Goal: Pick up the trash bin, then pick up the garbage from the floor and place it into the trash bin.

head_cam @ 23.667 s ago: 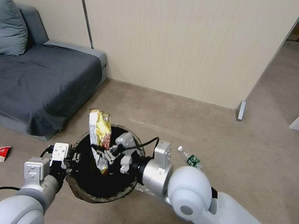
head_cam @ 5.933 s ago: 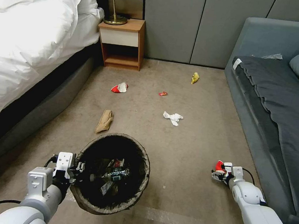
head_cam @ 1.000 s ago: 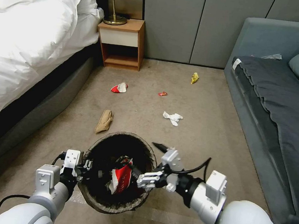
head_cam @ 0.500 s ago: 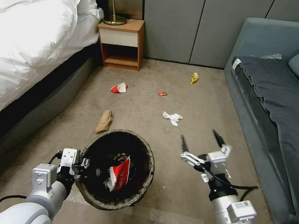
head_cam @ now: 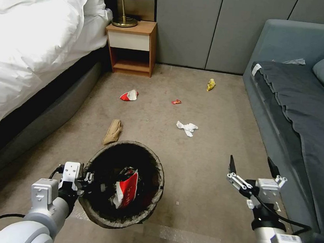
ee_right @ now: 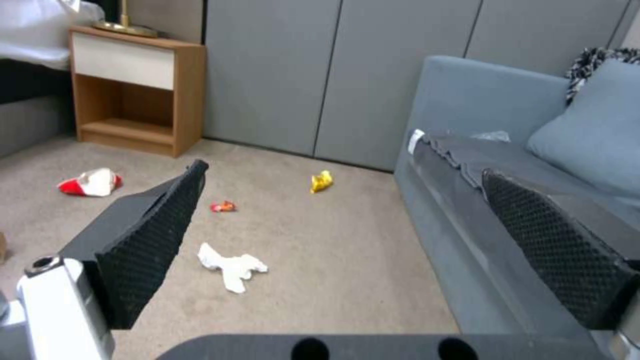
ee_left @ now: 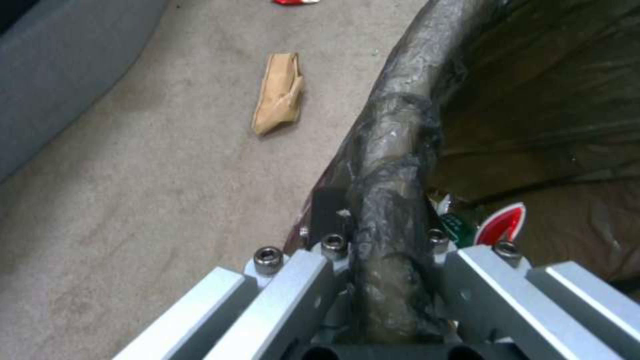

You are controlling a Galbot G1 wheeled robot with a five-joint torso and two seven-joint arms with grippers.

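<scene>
My left gripper [head_cam: 89,177] is shut on the near-left rim of the trash bin [head_cam: 129,144], a round bin with a dark liner, held just above the carpet. The left wrist view shows the lined rim [ee_left: 400,125] clamped in the left gripper [ee_left: 380,240]. A red-white wrapper [head_cam: 125,190] lies inside on other litter. My right gripper [head_cam: 251,165] hangs open and empty to the bin's right, near the sofa. Garbage on the floor ahead: white tissue [head_cam: 187,127], small red piece [head_cam: 176,101], red-white wrapper [head_cam: 129,95], yellow wrapper [head_cam: 211,84], brown paper bag [head_cam: 113,131].
A bed with white bedding [head_cam: 24,49] runs along the left. A grey sofa [head_cam: 303,111] runs along the right, and a wooden nightstand [head_cam: 132,47] stands against the far wall. Open carpet lies between them.
My right gripper has drawn back from over the bin to the right and stands open. The red-white wrapper it carried now lies in the bin. The left arm has shifted the bin slightly.
</scene>
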